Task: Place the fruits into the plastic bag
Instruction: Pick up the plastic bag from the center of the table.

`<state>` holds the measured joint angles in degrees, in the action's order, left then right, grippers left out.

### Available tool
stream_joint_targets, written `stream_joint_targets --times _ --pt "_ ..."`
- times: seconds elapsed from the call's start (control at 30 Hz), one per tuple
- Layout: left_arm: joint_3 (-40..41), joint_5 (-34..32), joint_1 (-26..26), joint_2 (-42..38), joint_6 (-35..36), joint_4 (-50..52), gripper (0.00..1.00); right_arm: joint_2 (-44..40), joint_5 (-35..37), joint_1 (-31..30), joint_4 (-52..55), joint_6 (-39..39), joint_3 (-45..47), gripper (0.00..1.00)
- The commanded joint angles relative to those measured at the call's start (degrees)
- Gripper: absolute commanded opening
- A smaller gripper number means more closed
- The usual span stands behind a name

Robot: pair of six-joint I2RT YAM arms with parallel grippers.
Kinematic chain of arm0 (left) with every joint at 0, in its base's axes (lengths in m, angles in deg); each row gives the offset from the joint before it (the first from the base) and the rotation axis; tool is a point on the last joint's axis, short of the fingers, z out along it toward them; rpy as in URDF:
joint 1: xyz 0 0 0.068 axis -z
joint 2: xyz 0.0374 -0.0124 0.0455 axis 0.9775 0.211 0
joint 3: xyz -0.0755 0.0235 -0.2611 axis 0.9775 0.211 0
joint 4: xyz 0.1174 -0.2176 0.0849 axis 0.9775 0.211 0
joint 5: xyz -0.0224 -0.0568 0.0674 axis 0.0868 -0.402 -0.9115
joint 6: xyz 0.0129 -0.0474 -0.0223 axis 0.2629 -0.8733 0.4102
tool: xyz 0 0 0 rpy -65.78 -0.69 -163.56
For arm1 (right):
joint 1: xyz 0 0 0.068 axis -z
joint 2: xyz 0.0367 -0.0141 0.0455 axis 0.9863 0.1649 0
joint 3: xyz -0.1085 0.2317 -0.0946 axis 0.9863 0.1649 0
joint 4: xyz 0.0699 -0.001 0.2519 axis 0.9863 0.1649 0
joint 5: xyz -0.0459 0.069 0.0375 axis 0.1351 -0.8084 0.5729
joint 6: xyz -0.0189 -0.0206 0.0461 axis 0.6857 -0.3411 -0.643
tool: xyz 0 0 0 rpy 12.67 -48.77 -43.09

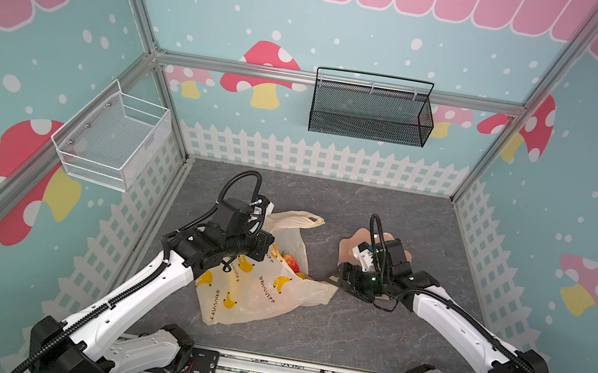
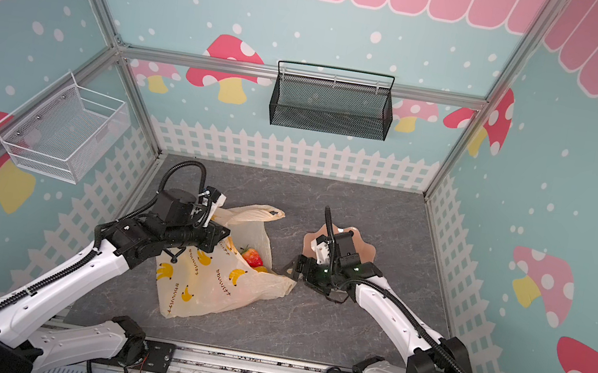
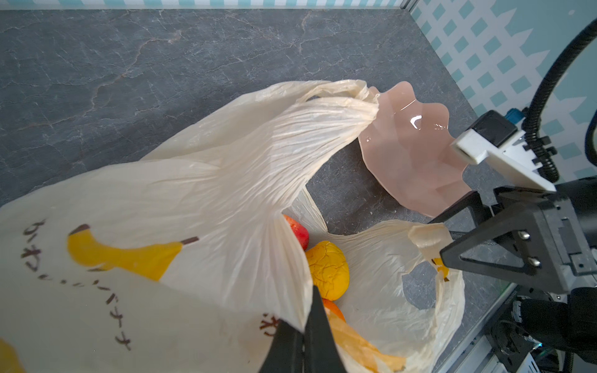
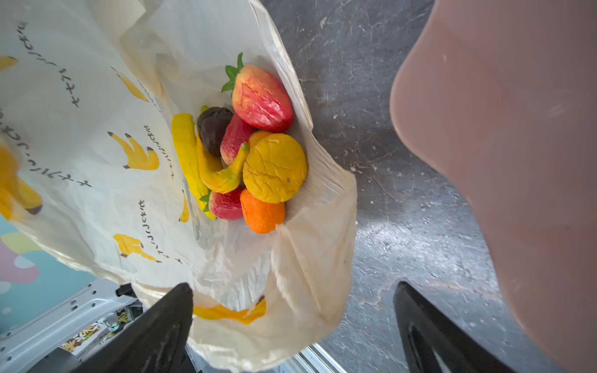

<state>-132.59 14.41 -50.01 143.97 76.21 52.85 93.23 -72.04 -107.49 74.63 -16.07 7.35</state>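
Grey tabletop runs under both claws. The plastic bag lies on it btwn the two. L claw is clamped tight on the bag's upper rim, holding that side up so the mouth gapes toward R claw. R claw is spread wide & grips nothing. One finger sits at the bag's lower lip by a handle loop, the other over bare table; can't tell if it touches the film. Pink wavy plate sits just beside R claw on the side away from the bag, partly under that arm's wrist in both top views. The fruits are bunched inside the bag mouth, straight ahead of R claw's fingers & just past L claw's tips. Big strawberry is farthest from R claw, then yellow round one & two bananas. Orange tangerine is nearest R claw, and the dark brown one is wedged btwn banana & strawberry.
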Motion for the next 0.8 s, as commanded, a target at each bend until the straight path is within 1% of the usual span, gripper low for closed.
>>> stream_joint_targets --times 0.0,0.07,0.13,0.23,0.27,0.33,0.37,0.5,0.53,0.57,0.67,0.7,0.77 --pt "0.5 0.6 -0.1 -1.1 -0.3 0.7 0.0 0.8 -2.9 0.3 -3.6 -1.8 1.4 0.96" --pt "0.5 0.6 -0.1 -1.0 -0.4 0.7 0.0 0.7 -3.7 0.3 -4.4 -2.1 2.1 0.91" --pt "0.6 0.6 -0.1 -0.8 -0.5 0.7 0.0 0.3 -4.6 0.3 -5.2 -2.7 3.0 0.84" --pt "0.5 0.3 0.0 -0.7 -0.4 0.7 0.0 -0.3 -5.8 0.3 -6.9 -3.9 4.4 0.7" --pt "0.4 0.0 0.0 -0.7 -0.4 0.7 0.0 -0.5 -6.1 0.3 -7.2 -4.1 4.7 0.63" --pt "0.2 -0.1 0.0 -0.4 -0.4 0.6 0.0 -0.7 -6.4 0.2 -7.5 -4.4 4.9 0.43" --pt "0.1 -0.1 0.0 -0.2 -0.4 0.7 0.0 -0.8 -6.5 0.3 -7.5 -4.4 4.8 0.31" --pt "-1.0 0.3 -0.1 0.7 -0.8 0.7 0.01 -0.9 -7.1 0.2 -7.5 -3.7 4.8 0.02" --pt "-1.3 0.3 0.0 0.9 -0.8 0.7 0.03 -0.9 -7.1 0.2 -7.4 -3.5 4.8 0.0" --pt "-1.7 0.5 0.0 1.1 -0.8 0.7 0.08 -0.8 -7.2 0.2 -7.5 -3.4 4.9 0.0" --pt "-3.0 0.9 -0.1 1.5 -0.6 0.8 0.27 -0.7 -7.5 0.2 -7.6 -2.9 4.6 0.0" --pt "-3.4 1.0 0.0 1.5 -0.5 0.8 0.36 -0.7 -7.5 0.1 -7.7 -2.8 4.4 0.0" --pt "-4.7 0.7 0.0 1.3 -0.4 1.2 0.47 -0.6 -7.4 0.1 -7.7 -2.6 4.2 0.0"
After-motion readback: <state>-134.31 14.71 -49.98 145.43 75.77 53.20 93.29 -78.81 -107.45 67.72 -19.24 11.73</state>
